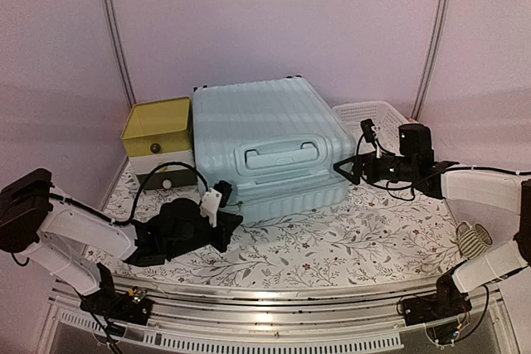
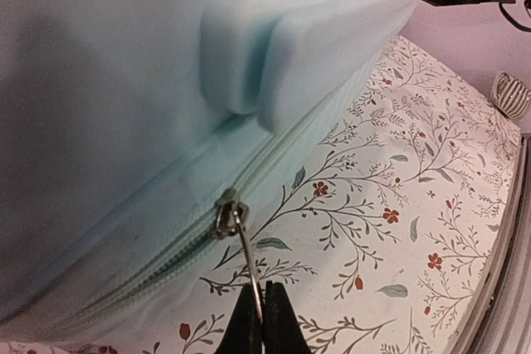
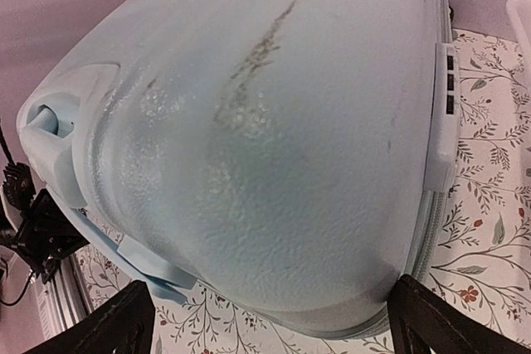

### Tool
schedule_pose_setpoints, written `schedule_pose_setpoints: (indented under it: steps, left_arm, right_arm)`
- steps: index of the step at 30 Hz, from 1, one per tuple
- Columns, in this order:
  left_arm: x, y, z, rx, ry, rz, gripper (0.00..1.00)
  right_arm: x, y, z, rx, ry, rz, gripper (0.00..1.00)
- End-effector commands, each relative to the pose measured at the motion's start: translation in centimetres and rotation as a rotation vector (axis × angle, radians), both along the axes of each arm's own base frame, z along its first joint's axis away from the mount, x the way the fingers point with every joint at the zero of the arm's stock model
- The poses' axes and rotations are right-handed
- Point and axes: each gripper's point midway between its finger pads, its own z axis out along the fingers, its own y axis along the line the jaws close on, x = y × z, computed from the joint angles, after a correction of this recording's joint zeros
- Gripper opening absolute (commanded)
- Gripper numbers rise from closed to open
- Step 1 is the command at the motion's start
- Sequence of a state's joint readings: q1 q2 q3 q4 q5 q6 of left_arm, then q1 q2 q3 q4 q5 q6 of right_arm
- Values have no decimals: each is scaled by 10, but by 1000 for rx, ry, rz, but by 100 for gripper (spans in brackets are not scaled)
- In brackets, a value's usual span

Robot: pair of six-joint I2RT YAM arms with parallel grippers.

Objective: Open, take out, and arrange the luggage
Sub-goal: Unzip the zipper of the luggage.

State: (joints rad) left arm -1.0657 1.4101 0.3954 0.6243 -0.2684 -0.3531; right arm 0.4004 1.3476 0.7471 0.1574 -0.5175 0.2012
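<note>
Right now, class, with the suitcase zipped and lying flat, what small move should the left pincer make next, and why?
Probably draw the zipper pull a little way along the seam. The left pincer is shut on that pull, the luggage looks fully closed, and the right pincer stands open around the case's end, seemingly placed to steady it.

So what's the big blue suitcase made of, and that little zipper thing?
The suitcase looks like hard plastic: it has moulded ribs, and close up the shell is pebbly and slightly shiny. The zipper pull looks like metal: it is thin and silvery, with a glint.
</note>
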Motion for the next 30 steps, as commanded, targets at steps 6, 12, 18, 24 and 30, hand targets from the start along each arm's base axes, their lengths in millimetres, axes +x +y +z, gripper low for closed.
schedule_pose_setpoints:
  steps: [6, 12, 18, 24, 30]
  left_arm:
    - [-26, -100, 39, 45, -155, -246, 0]
    - [-18, -136, 39, 64, -185, -247, 0]
    - [-10, -170, 48, 16, -224, -275, 0]
    - [-8, -189, 46, 22, -233, -307, 0]
    - [-9, -176, 50, 9, -232, -282, 7]
  right_arm:
    - [-55, 69, 30, 98, -66, 337, 99]
    - [-58, 73, 28, 104, -59, 350, 99]
    - [-62, 78, 27, 106, -58, 358, 99]
    - [-59, 70, 26, 89, -77, 304, 99]
    - [-49, 48, 24, 43, -122, 149, 99]
